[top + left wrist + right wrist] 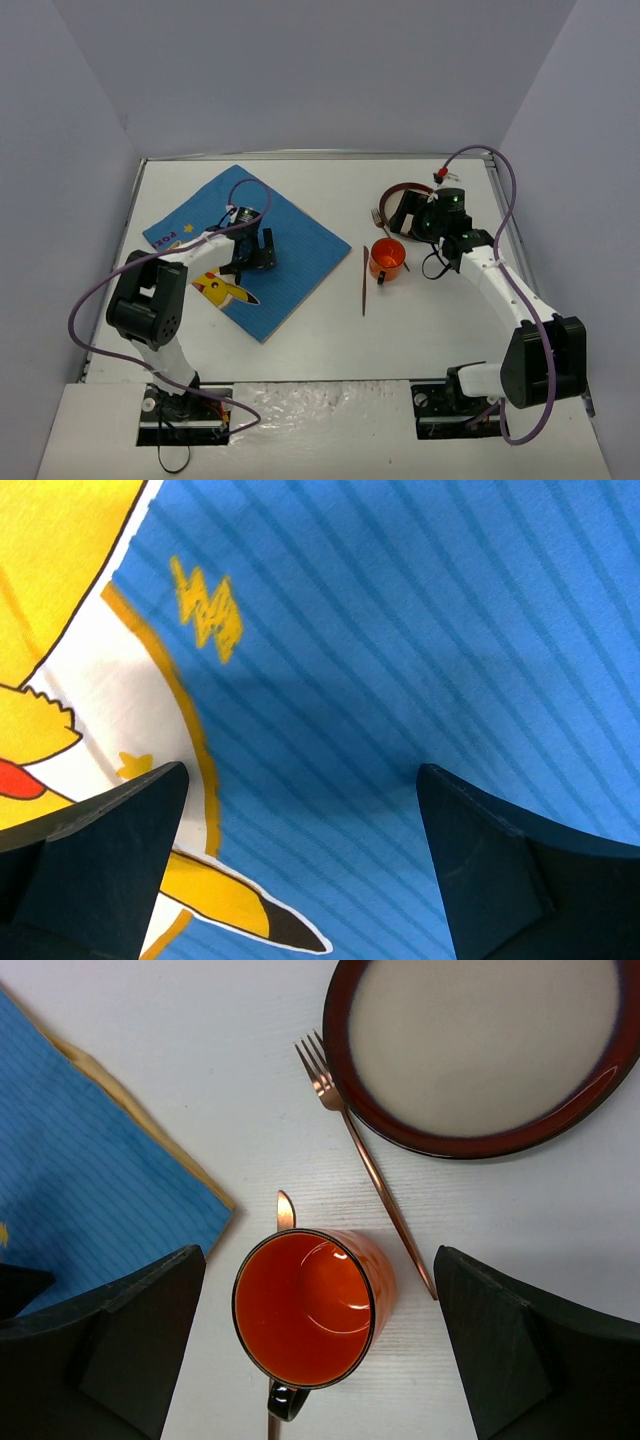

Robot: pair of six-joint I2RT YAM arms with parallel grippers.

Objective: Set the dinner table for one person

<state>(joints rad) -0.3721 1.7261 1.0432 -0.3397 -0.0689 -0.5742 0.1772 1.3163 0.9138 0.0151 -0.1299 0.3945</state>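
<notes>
Desk (440, 330) lies under everything, filling the work area. Left claw (302, 768) gapes wide, empty, over blue placemat (400, 630). Right claw (318, 1252) wide too, holding nothing, above orange mug (305, 1305); fork (365, 1155) and plate (480, 1050) beyond; slim utensil (364, 282), maybe a knife, by the mug.

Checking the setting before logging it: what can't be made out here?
- Plate: top view, mostly behind the right arm; right wrist view, cut by top edge.
- Slim utensil: right wrist view, mug covers it; knife or spoon unclear.
- Placemat figure: top view, left arm partly covers it.
</notes>
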